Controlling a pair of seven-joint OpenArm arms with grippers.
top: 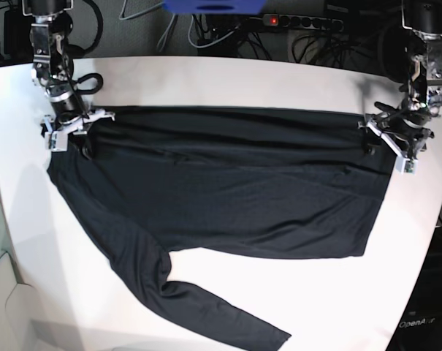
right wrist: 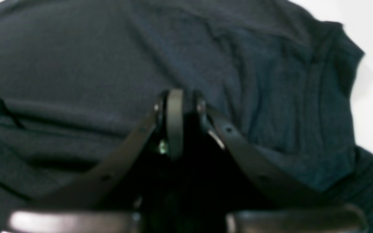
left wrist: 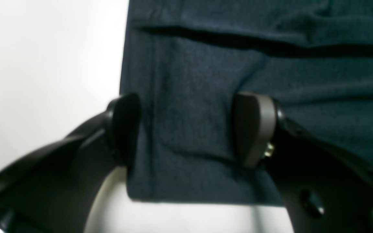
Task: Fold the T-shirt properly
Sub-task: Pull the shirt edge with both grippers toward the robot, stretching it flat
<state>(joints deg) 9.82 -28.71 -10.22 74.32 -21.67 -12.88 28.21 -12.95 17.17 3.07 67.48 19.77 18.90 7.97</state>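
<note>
- T-shirt (top: 242,197): the dark, long-sleeved garment is lying on the white table (top: 67,270), spreading across the middle of the base view and reaching beneath both grippers.
- Far edge: a band of cloth is running across the shirt from one gripper's area to the other, its upper edge being nearly straight in the base view; loose folds are marking the surface just below it.
- Near side: one long, narrow part of the shirt (top: 228,314) (a sleeve, by its shape) is trailing from the lower left of the base view toward the bottom edge, bending on its way.
- Left gripper (left wrist: 188,129): its jaws are standing wide apart over a corner region of the shirt; one fingertip is overlapping the cloth's side edge in the wrist view, the other is lying over the fabric farther in. Cloth is showing flat between them, and the claw is gripping none of it.
- Right gripper (right wrist: 189,119): its fingertips are standing close together, a narrow dark gap showing between them, and are lying over the shirt near its opposite side. Whether they are pinching a thin fold cannot be told, the fabric and the fingers being equally dark there.
- Surroundings: creases are gathering around the right gripper's tips, and white table is bordering the cloth.
</note>
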